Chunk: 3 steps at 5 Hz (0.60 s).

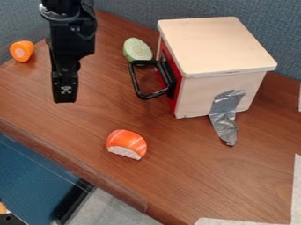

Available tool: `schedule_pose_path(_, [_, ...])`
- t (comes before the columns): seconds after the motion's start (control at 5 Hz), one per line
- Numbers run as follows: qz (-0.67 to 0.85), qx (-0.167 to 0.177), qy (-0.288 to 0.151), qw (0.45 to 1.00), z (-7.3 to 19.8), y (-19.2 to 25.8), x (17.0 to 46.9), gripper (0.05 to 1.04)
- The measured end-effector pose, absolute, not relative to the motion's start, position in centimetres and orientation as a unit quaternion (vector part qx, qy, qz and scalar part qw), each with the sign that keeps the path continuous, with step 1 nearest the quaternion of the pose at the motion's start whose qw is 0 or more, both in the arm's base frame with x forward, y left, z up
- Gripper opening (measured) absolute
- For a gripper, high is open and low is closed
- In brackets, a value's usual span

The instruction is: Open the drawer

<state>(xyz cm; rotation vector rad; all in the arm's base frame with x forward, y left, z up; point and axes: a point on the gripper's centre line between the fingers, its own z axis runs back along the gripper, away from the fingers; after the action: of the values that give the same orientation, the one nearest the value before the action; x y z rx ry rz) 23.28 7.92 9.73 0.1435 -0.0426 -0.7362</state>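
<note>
Blue-grey fabric partitions (117, 9) back the brown wood-grain tabletop (176, 176), and at their foot I have a pale wooden box (214, 46) whose red drawer front (171, 103) faces the left of my view. The drawer looks shut to me, its front sitting close against the box. Its black loop handle (134, 81) juts out from that front, toward my black gripper (64, 96), which hangs to the left of it, well apart and pointing down. I cannot tell from here whether the jaws are spread or closed. The handle's outer bar runs roughly up and down my view, across the line between jaws and box, so I judge I should come rightward, hook or grip that bar, then pull back left. The green vegetable slice (136, 49) lies just beside the handle's far end, and I could knock it. Silver tape (225, 115) runs from the box's side to the tabletop, which should help steady the pull.
</note>
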Motion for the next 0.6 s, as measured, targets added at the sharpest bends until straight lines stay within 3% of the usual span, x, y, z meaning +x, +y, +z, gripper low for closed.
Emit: schedule_pose_path(0.6, [-0.269,0.062,-0.077,0.958,10.3,7.7,25.5,0.999])
